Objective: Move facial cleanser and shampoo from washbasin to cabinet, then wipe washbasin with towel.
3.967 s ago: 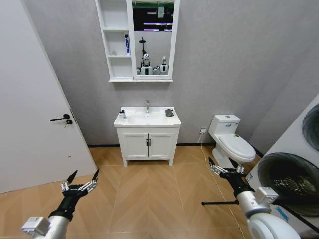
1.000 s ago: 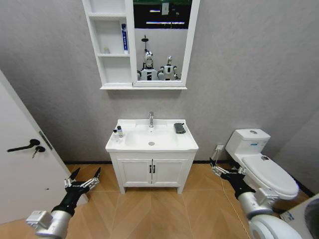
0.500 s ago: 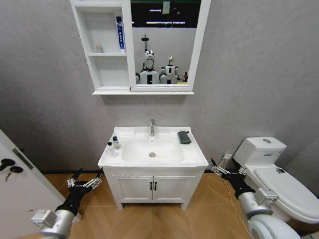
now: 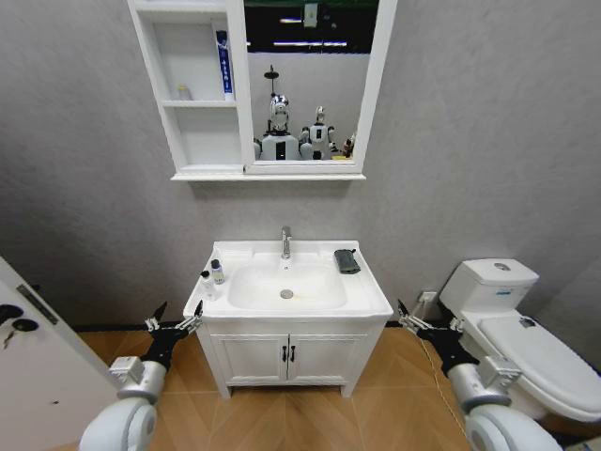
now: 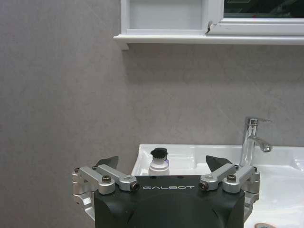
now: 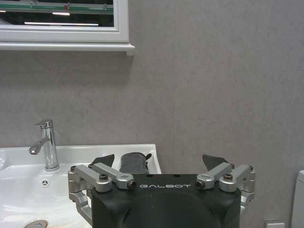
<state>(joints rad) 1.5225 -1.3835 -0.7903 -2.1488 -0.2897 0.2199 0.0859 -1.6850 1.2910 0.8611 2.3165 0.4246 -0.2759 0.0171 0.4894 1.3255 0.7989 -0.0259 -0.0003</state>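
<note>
The white washbasin [image 4: 366, 293] with its chrome tap [image 4: 285, 241] stands straight ahead on a low vanity. Two small bottles sit on its left rim, one with a purple label [image 4: 218, 271] and one with a black cap [image 4: 206, 283]; which is the facial cleanser and which the shampoo I cannot tell. A dark towel [image 4: 346, 260] lies on the right rim. The shelved cabinet [image 4: 201, 141] hangs above, beside a mirror. My left gripper [image 4: 178, 316] is open, low by the vanity's left side, facing the black-capped bottle [image 5: 158, 164]. My right gripper [image 4: 428, 319] is open at the right side, facing the towel [image 6: 134, 162].
A white toilet [image 4: 507, 324] stands to the right and a white door [image 4: 38, 366] to the left. A blue tube [image 4: 223, 64] and a small jar [image 4: 183, 92] stand in the cabinet. Wooden floor lies in front of the vanity doors [image 4: 286, 355].
The whole view has closed in on the washbasin, so the camera has driven forward. My left gripper has risen and swung in toward the vanity's left side. Both grippers stay open.
</note>
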